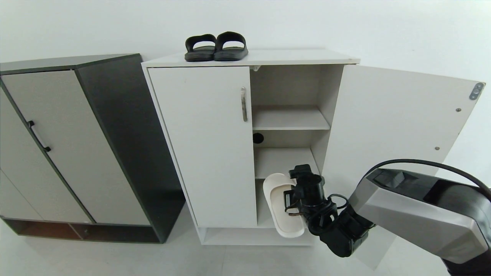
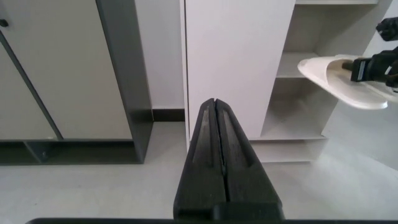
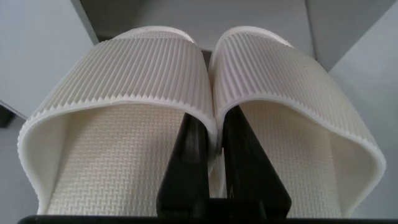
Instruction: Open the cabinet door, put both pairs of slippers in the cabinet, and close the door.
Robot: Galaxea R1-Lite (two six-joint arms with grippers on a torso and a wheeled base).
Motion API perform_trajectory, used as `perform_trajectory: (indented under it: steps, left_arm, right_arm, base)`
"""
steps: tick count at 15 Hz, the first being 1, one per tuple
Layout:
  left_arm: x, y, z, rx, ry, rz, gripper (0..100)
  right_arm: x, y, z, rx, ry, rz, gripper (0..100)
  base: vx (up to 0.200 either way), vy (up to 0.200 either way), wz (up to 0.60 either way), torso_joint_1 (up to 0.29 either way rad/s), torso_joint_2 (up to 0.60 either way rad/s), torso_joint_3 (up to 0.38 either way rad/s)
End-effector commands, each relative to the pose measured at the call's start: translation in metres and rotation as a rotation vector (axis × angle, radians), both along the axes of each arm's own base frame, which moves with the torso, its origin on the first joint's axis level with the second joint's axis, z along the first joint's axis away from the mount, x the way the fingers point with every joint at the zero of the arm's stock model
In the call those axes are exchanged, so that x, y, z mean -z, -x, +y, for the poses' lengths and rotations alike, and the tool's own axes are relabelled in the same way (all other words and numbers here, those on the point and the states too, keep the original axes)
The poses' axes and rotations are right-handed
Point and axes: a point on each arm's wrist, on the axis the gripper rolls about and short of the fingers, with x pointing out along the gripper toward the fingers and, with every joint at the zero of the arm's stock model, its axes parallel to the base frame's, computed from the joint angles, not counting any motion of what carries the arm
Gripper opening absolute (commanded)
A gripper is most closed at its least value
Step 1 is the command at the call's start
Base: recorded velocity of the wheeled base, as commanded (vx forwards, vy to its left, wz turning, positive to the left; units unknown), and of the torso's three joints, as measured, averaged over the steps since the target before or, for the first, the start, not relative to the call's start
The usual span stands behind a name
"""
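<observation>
"So, what does the right gripper (image 1: 293,205) have?"

"It is clamped on the white slippers (image 1: 279,209). Its fingers pinch the two inner strap edges together, so the pair hangs as one, side by side. The left gripper (image 2: 214,104) is pressed closed on nothing, low and well off toward nine o'clock of the opening."

"And where is the pair against the cabinet (image 1: 253,57)?"

"At the mouth of the opening, far ends pointing in toward twelve o'clock, just below the front lip of the middle shelf (image 1: 282,161). I can't tell whether it has crossed the cabinet's front edge. I judge it not yet set down."

"Which step is that, then?"

"The door is open, so this is the first pair going in. The black slippers (image 1: 216,46) sit on the cabinet's top, at eleven o'clock from the right gripper. The next move calls for a push straight in and a small drop onto the bottom compartment (image 1: 264,218), or a lift onto the shelf. Then the gripper lets go and backs straight out."

"How much room is there?"

"It's tight sideways. The shut door (image 1: 199,145) has its edge just beside the pair at nine o'clock, and the open door (image 1: 383,126) stands out at three o'clock, close along the arm. The shelf lip is overhead. The floor (image 1: 153,260) at six o'clock gives room to retreat, and the dark cabinet (image 1: 115,134) is well apart at nine o'clock."
</observation>
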Motion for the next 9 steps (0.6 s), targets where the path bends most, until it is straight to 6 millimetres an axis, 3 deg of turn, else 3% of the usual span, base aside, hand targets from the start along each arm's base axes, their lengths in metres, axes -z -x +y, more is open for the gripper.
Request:
perform_trajectory:
  steps: [1,4,6,9]
  left_arm:
    - [0.0,0.0,0.0,-0.001,0.0,0.002,0]
    - [0.0,0.0,0.0,0.0,0.0,0.002,0]
    - [0.0,0.0,0.0,-0.001,0.0,0.002,0]
    - [0.0,0.0,0.0,-0.001,-0.001,0.0,0]
  right_arm:
    - [0.004,0.0,0.001,0.0,0.012,0.015,0]
    - [-0.006,-0.001,0.002,0.013,-0.007,-0.009,0]
    - [-0.017,0.002,0.007,0.1,-0.02,-0.086,0]
    - [-0.029,0.011,0.012,0.097,-0.007,-0.218,0]
  base:
    - [0.0,0.0,0.0,-0.002,0.01,-0.178]
    - [0.0,0.0,0.0,0.004,0.0,-0.189]
    - [0.0,0.0,0.0,0.0,0.0,-0.195]
    - [0.0,0.0,0.0,0.004,0.0,-0.136]
